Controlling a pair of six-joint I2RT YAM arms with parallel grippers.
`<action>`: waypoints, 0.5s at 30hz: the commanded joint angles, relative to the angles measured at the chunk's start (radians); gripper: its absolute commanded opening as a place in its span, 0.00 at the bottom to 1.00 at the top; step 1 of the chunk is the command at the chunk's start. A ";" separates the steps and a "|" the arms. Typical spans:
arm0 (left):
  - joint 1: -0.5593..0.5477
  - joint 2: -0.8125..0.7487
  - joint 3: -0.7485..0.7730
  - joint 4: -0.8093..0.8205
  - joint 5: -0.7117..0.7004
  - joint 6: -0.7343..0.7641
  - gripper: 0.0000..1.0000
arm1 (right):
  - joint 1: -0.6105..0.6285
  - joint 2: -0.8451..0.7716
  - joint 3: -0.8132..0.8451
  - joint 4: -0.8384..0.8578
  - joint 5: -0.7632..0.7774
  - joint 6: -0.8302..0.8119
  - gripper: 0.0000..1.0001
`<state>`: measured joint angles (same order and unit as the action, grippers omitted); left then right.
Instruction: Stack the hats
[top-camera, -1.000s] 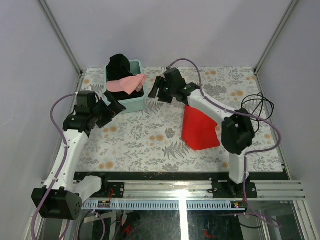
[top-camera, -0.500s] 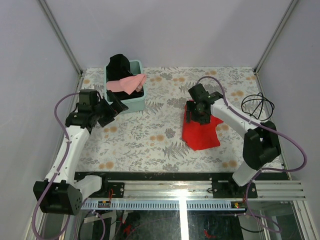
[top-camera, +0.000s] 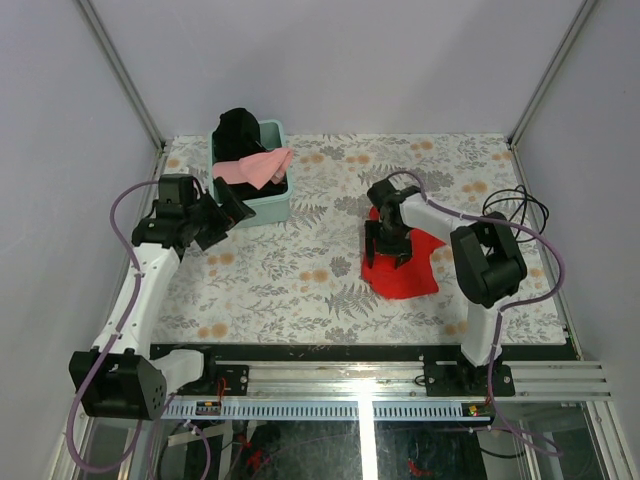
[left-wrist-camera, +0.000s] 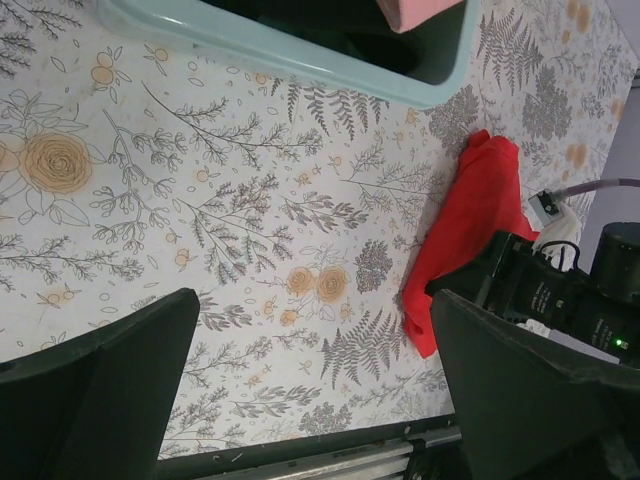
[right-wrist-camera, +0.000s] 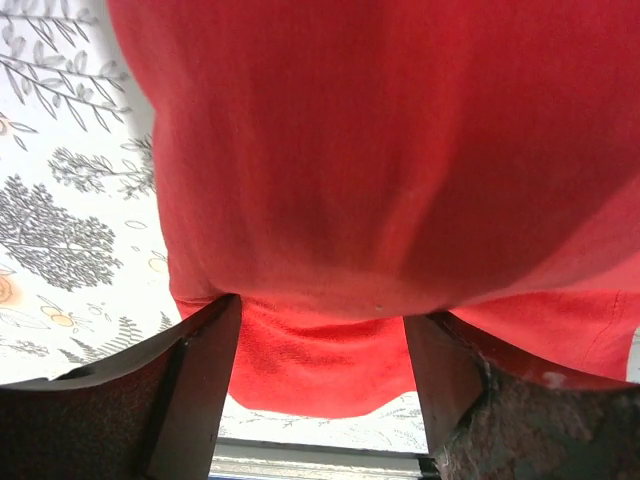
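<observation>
Two hats lie in the mint-green tub at the back left: a light pink cap draped over a black cap. A corner of the pink cap shows above the tub rim in the left wrist view. My left gripper hovers just left of the tub's front, open and empty. My right gripper is down on the red hat, away from the hats in the tub. It is open, with a fold of the red hat bulging between its fingers.
The red hat lies crumpled right of centre on the floral table cover. A black cable loops at the right edge. Frame posts and grey walls close in the back corners, and a metal rail runs along the near edge.
My right arm swung back from beside the tub and came down onto the red hat, its jaws spreading a little wider. The left arm barely shifted; the hats in the tub have not moved.
</observation>
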<state>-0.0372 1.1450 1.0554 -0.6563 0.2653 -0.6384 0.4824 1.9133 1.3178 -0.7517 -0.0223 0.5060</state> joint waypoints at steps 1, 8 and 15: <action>0.020 0.020 0.052 0.003 0.007 0.035 1.00 | -0.027 0.059 0.079 0.019 -0.014 -0.019 0.74; 0.032 0.063 0.092 -0.008 0.010 0.043 1.00 | -0.176 0.216 0.273 0.053 0.054 -0.021 0.75; 0.033 0.074 0.075 -0.005 0.018 0.034 1.00 | -0.342 0.463 0.799 -0.052 0.176 -0.073 0.76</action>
<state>-0.0113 1.2182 1.1175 -0.6666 0.2661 -0.6159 0.2279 2.2803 1.8732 -0.7750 -0.0025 0.4824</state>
